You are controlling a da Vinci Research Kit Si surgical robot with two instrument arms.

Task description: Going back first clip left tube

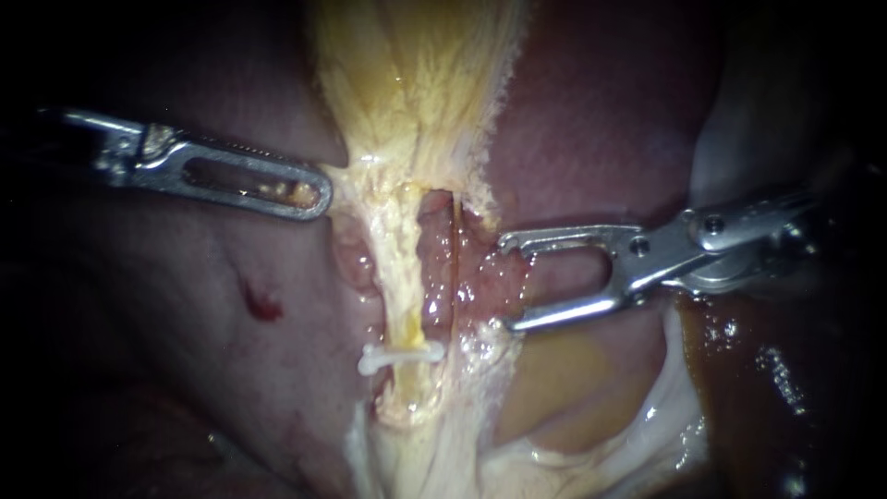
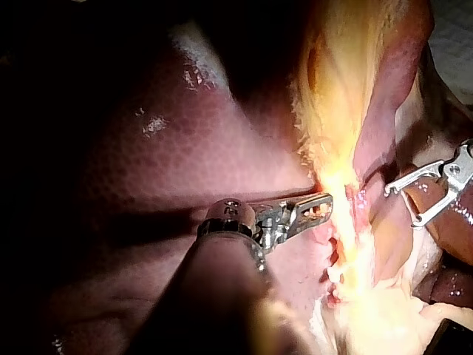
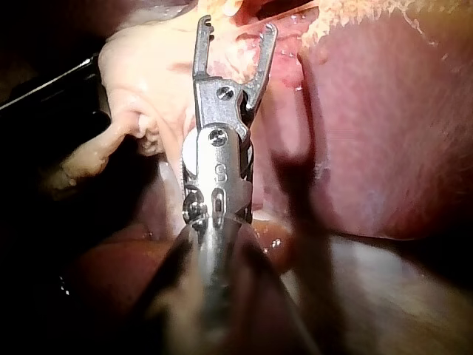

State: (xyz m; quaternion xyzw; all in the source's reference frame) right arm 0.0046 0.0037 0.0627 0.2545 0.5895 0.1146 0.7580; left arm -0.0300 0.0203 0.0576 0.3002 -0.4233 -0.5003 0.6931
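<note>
Presently, right instrument point(image 1: 506, 283): jaws spread wide with a clear gap between them, nothing held. Both tips sit at the edge of wet reddish tissue point(image 1: 467, 282) just beside the tubes; cannot tell whether they actually touch it. In the right wrist view the two jaws fork apart toward bright pale tissue, with nothing between them.

Left instrument point(image 1: 319, 196): jaws pressed together, pinching the edge of the pale yellow tissue point(image 1: 416, 92). Yellowish matter shows through the slot in the upper jaw. The tissue edge is drawn out toward the tip.

Clip point(image 1: 399, 357): white, lies crosswise on the left tube point(image 1: 399, 277), low on it. It is well apart from both instruments, and nearer the lower jaw of the right one. Right tube point(image 1: 455, 242): a thin strand running just beside the left tube.

Liver point(image 1: 166, 305): dark red, with a small red spot point(image 1: 263, 305) on it below the left instrument.

Hard to make out:
- Both shafts fade into darkness toward the edges of the endoscope view.
- In the left wrist view, glare washes out the tubes ahead of the jaws, so the clip cannot be picked out. The left instrument's own shaft is a blur.
- In the right wrist view, the near shaft is blurred and the clip is not discernible.
</note>
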